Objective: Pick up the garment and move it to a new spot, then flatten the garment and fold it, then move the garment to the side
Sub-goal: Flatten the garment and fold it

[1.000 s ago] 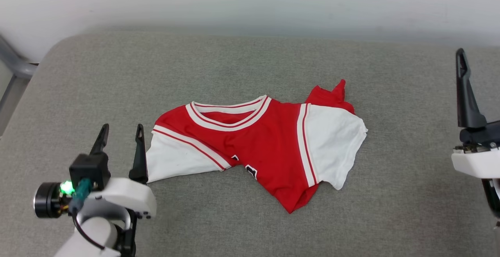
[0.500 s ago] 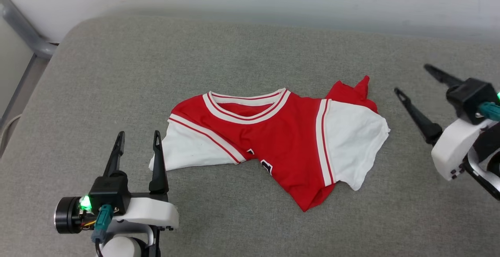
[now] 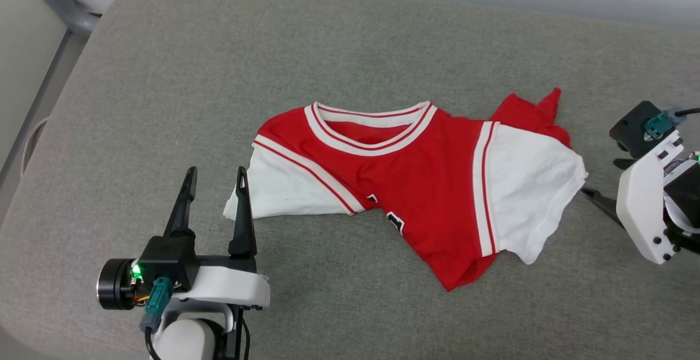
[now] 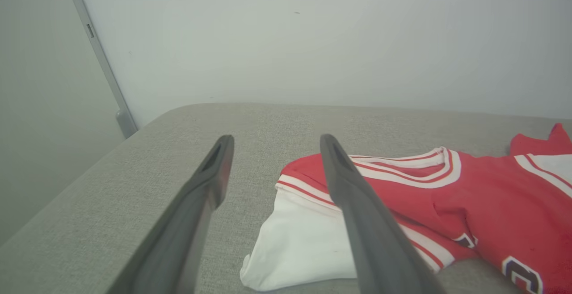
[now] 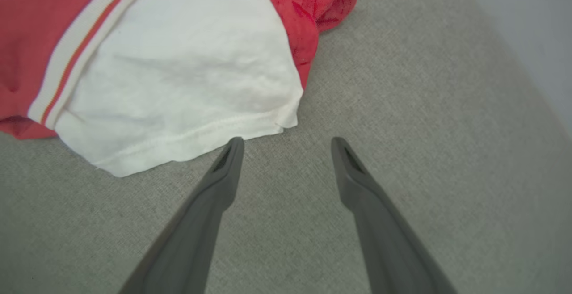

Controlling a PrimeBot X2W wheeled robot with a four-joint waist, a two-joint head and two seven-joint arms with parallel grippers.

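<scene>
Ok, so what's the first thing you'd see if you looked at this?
The bright red jersey-style shirt with white short sleeves jumps out, lying crumpled in the middle of the grey fabric cushion. Next come two open, dark-fingered end effectors: the left end effector by the sleeve on the robot's left, and the right end effector pointing at the hem of the other sleeve.

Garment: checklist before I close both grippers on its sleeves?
1. Left gripper open: ok.
2. Right gripper open: ok.
3. Garment lying free on the cushion: ok.
4. Left sleeve between left fingers: not ok, it lies beside them.
5. Right sleeve between right fingers: not ok, tips stop short of its hem.
6. Finger height above cushion: cannot tell.
</scene>
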